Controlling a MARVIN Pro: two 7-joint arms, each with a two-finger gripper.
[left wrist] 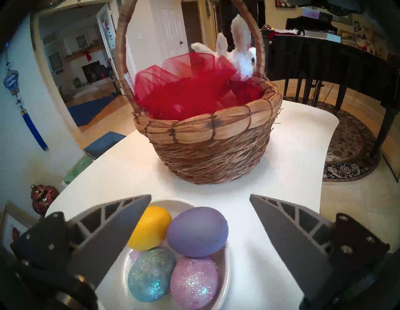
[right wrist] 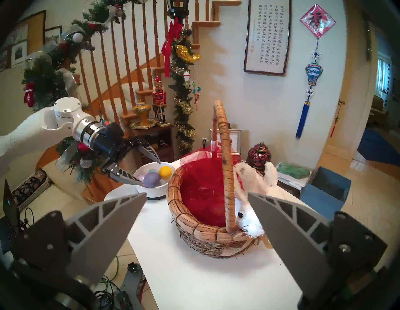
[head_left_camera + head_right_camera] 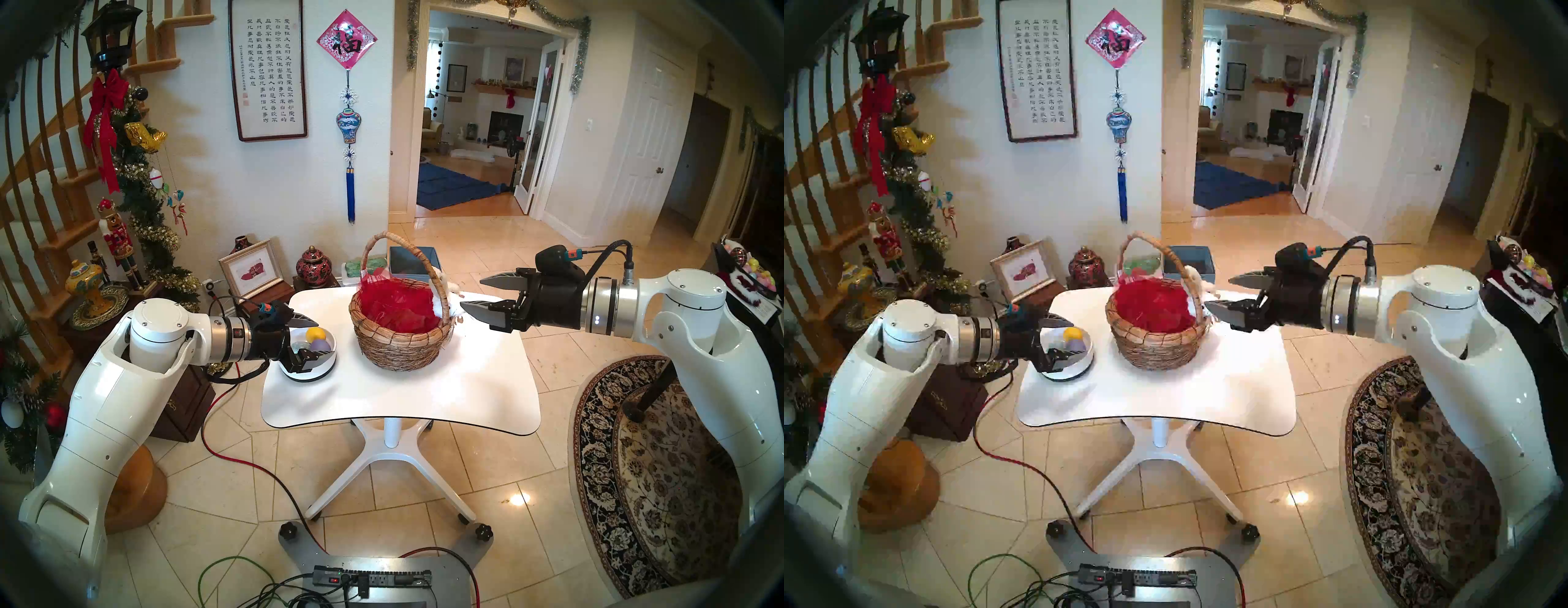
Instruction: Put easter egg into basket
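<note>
Left to right across the white worktop (image 3: 399, 395). At far left, the left gripper (image 3: 309, 339) hangs over a shallow white bowl (image 3: 329, 368) with its fingers (image 1: 112, 233) spread wide apart and holding nothing; in the left wrist view they straddle the bowl's contents without touching them. The bowl holds four eggs packed against one another: a yellow egg (image 1: 151, 227), a plain purple egg (image 1: 198, 231), a glittered blue egg (image 1: 151, 273) and a glittered pink egg (image 1: 193, 281). At centre, apart from the bowl, stands the basket (image 3: 401, 335), upright, its arched handle (image 3: 418, 254) overhead, red mesh lining (image 3: 396, 308) filling the interior and a white plush bunny (image 2: 249, 194) perched on the rim nearest the right arm. No egg is visible on the lining. At right, the right gripper (image 3: 483, 297) is held in the air just beside the bunny side of the basket, fingers likewise wide apart and empty. Judged progress: none of the transfer is complete; all visible eggs remain in the bowl, and grasping one, carrying it across and releasing it into the basket are still to come.
</note>
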